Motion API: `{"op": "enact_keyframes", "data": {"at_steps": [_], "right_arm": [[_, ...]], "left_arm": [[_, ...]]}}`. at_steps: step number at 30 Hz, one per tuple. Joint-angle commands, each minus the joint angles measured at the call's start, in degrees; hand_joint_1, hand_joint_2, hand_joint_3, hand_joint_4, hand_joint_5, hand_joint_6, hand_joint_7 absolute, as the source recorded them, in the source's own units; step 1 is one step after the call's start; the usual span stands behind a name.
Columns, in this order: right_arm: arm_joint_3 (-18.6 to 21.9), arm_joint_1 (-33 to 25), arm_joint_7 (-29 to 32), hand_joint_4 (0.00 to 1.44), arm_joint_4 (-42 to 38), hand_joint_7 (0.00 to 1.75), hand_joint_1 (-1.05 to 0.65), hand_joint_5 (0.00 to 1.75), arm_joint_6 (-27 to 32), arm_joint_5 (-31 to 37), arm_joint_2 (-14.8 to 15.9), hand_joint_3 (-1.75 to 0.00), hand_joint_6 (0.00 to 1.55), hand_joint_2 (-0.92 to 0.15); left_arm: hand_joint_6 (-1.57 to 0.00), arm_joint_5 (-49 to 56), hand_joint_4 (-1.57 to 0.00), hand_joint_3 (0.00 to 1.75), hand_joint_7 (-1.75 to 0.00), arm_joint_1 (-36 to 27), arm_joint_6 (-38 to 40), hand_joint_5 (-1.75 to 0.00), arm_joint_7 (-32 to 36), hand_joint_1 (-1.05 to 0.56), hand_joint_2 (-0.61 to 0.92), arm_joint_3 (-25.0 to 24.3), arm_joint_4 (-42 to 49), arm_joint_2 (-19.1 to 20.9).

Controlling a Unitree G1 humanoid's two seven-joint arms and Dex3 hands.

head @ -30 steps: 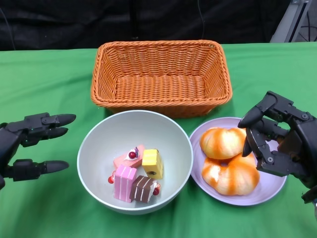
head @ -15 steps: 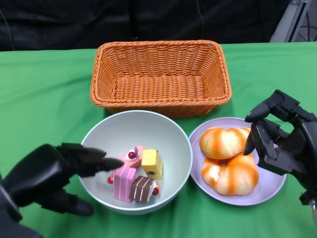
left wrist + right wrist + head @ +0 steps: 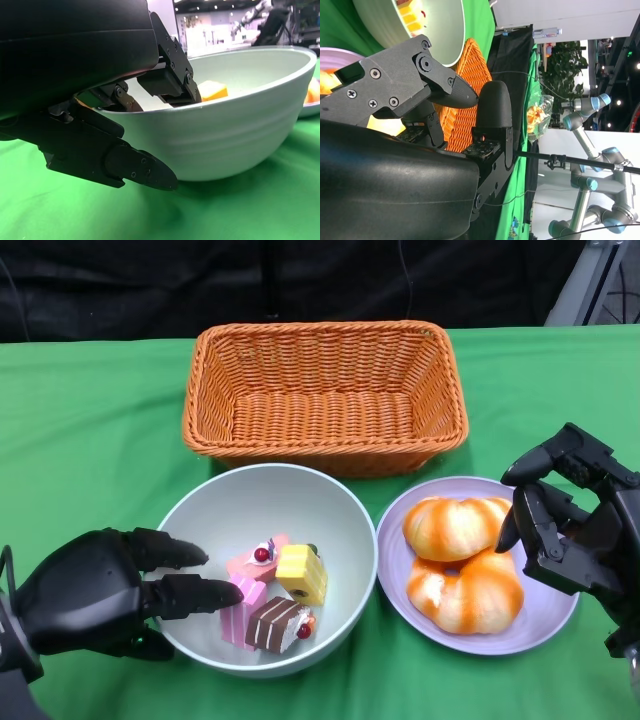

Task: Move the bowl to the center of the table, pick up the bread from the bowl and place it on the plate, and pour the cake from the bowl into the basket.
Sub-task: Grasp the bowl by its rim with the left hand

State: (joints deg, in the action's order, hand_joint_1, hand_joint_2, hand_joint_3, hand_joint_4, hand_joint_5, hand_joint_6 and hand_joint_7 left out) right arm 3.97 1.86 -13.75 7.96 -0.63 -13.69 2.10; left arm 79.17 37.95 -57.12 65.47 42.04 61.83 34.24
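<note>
Pale-green bowl | left hand open around rim | right hand empty

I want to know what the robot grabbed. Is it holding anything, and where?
The left hand is still open around the bowl's near-left rim, not gripping it yet, fingers inside and outside the wall. The right hand holds nothing.

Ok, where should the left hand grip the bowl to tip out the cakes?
Probably the bowl's near-left rim, fingers inside and thumb under the outer wall, as the left hand sits now. That leaves the far rim facing the basket for the pour.
</note>
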Motion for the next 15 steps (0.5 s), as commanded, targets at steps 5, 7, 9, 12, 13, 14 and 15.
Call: {"op": "enact_keyframes", "data": {"at_steps": [5, 7, 9, 12, 13, 14, 15], "right_arm": [[0.19, -0.83, 0.46, 0.62, 1.09, 1.54, -0.06, 1.75, -0.43, -0.37, -0.03, -1.02, 0.49, -0.70], [0.17, -0.81, 0.54, 0.62, 1.11, 1.54, -0.05, 1.75, -0.06, -0.49, -0.05, -1.02, 0.49, -0.71], [0.16, -0.78, 0.65, 0.62, 1.06, 1.54, -0.05, 1.75, 0.09, -0.49, -0.04, -1.02, 0.50, -0.71], [0.05, -0.73, 0.85, 0.61, 0.92, 1.53, -0.05, 1.75, -0.21, -0.05, 0.07, -1.01, 0.50, -0.71], [0.04, -0.71, 0.91, 0.61, 0.88, 1.53, -0.05, 1.75, -0.29, 0.05, 0.08, -1.01, 0.50, -0.71], [0.02, -0.70, 0.97, 0.61, 0.87, 1.53, -0.05, 1.75, -0.32, 0.11, 0.07, -1.01, 0.50, -0.71], [-0.05, -0.70, 0.82, 0.61, 0.80, 1.53, -0.04, 1.75, -0.53, 0.21, 0.18, -1.00, 0.50, -0.72]], "left_arm": [[-0.81, -3.26, -0.93, 0.03, -0.02, 1.68, 1.97, -0.08, -1.21, -0.45, 0.92, 5.01, 2.41, -0.61], [-0.82, -4.06, -0.94, 0.03, -0.02, 1.91, 2.01, -0.08, -0.33, -0.46, 0.92, 5.87, 2.79, -0.87], [-0.84, -4.63, -0.95, 0.03, -0.03, 1.95, 2.16, -0.08, 1.45, -0.45, 0.92, 6.65, 3.04, -1.08], [-0.84, -5.42, -0.96, 0.04, -0.02, 1.84, 2.56, -0.08, 4.64, -0.44, 0.91, 7.59, 3.37, -1.28], [-0.83, -5.66, -0.94, 0.03, -0.01, 1.79, 2.72, -0.07, 5.71, -0.44, 0.91, 7.79, 3.49, -1.31], [-0.81, -5.89, -0.93, 0.03, 0.00, 1.75, 2.88, -0.05, 6.72, -0.45, 0.91, 7.97, 3.61, -1.35], [-0.81, -6.25, -0.92, 0.03, 0.00, 1.65, 2.96, -0.05, 7.72, -0.45, 0.92, 7.95, 3.70, -1.32]]}}
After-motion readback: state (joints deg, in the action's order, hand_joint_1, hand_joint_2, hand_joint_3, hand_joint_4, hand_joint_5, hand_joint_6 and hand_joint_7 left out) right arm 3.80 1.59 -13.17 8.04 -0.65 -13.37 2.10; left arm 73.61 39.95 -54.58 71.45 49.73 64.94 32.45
